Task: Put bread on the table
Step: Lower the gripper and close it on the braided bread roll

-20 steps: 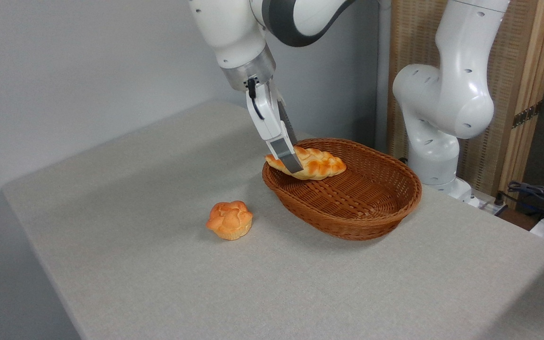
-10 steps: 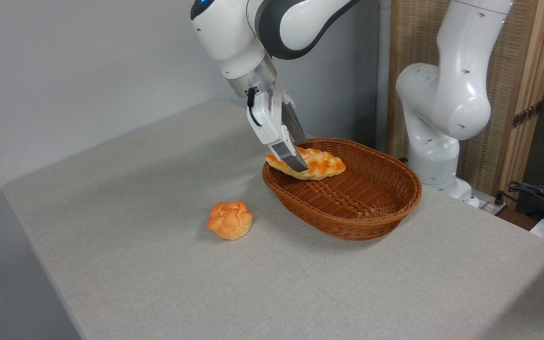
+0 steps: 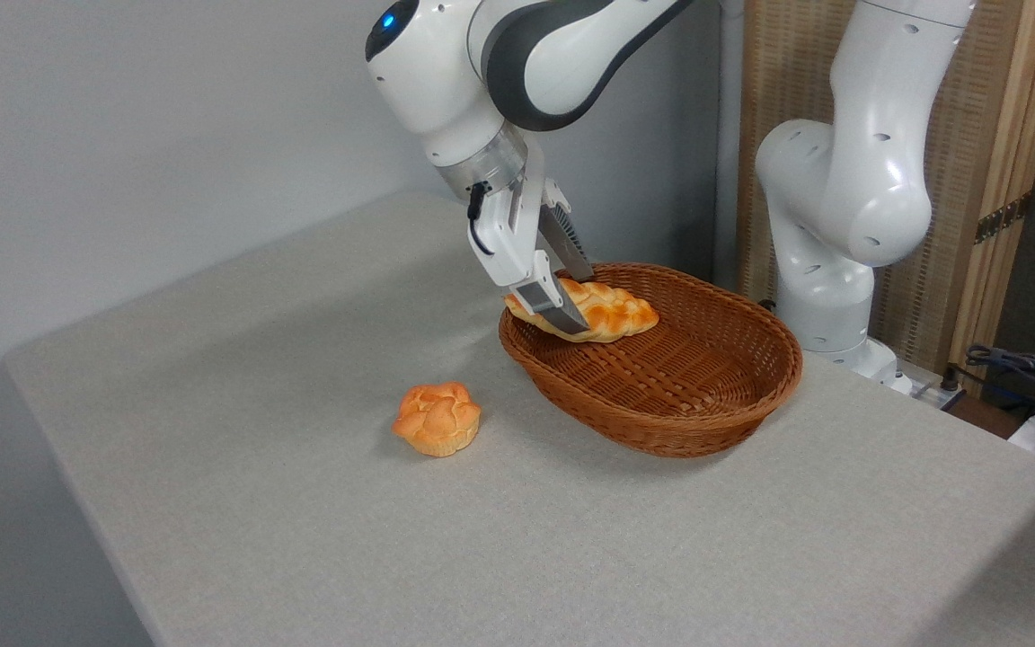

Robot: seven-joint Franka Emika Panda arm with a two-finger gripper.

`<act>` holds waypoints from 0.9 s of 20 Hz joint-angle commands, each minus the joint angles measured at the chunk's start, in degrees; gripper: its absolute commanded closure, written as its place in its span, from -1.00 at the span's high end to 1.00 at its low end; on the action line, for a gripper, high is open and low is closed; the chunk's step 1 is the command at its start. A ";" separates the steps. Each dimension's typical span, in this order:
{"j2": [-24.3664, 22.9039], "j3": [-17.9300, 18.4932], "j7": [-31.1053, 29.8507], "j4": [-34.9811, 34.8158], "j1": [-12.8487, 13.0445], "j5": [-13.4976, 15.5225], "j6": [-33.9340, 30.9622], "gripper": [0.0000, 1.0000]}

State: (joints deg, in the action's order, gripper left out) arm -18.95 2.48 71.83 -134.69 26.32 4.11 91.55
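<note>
From the fixed camera, the white two-finger end effector (image 3: 571,305) straddles the golden braided bread loaf (image 3: 603,313), fingers spread either side, not clamped. The loaf rests against the far rim inside the brown oval wicker basket (image 3: 661,422), near the light grey table's (image 3: 302,503) far edge.

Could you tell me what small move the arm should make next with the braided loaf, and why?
Probably close the fingers on the bread. The gripper straddles its left part, one finger in front and one behind, and the loaf lies in the basket. The grip is not yet firm.
</note>
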 commanded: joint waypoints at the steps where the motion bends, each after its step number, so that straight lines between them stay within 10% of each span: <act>1: 1.28 0.95 1.82 -0.39 0.66 0.63 2.05 1.00; 6: 1.99 0.95 1.91 -0.31 0.66 0.63 2.23 0.97; 11: 2.08 0.95 1.47 -0.22 0.66 0.28 2.93 -0.13; 18: 1.99 0.95 1.47 -0.22 0.66 0.28 2.85 -0.16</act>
State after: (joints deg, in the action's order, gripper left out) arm -16.87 2.60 72.66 -134.75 26.34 4.11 93.49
